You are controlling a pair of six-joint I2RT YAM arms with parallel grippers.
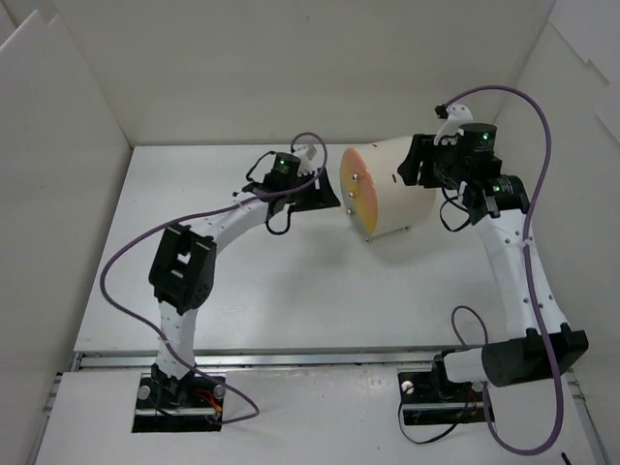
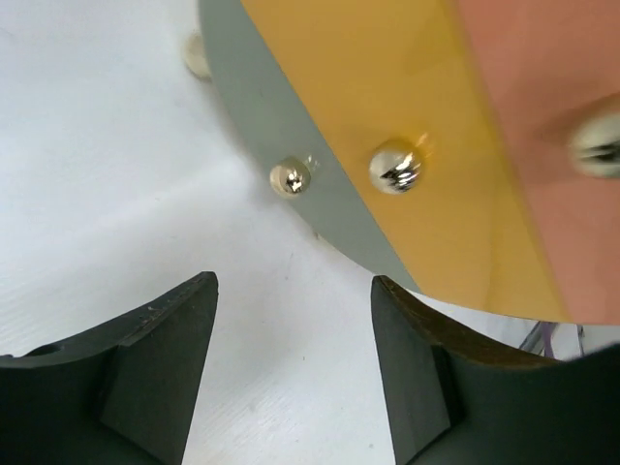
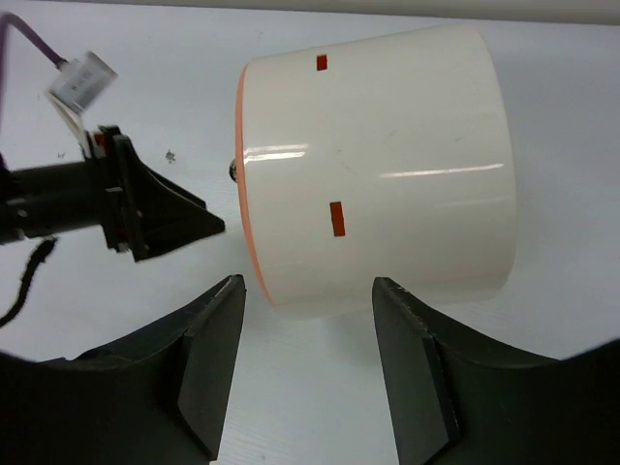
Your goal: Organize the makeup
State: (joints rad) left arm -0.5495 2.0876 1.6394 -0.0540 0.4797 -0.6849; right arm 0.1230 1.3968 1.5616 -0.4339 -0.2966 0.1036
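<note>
None of the small makeup items shows in any view. The big cream cylinder (image 1: pixel 392 184) lies on its side at the back right of the table, its orange drawer face (image 1: pixel 355 194) turned left. My left gripper (image 1: pixel 325 190) is open and empty just left of that face. In the left wrist view the gripper (image 2: pixel 293 283) hangs over bare table, with the orange front (image 2: pixel 436 145) and its metal knobs (image 2: pixel 395 167) close ahead. My right gripper (image 1: pixel 418 165) is open and empty at the cylinder's right end. The right wrist view shows the gripper (image 3: pixel 308 286) near the cylinder's wall (image 3: pixel 387 165).
White walls (image 1: pixel 68 126) close in the table on the left, back and right. The table's front edge (image 1: pixel 291 355) runs just ahead of the arm bases. Purple cables (image 1: pixel 126 252) loop off both arms. The left gripper's tip (image 3: pixel 165 215) shows in the right wrist view.
</note>
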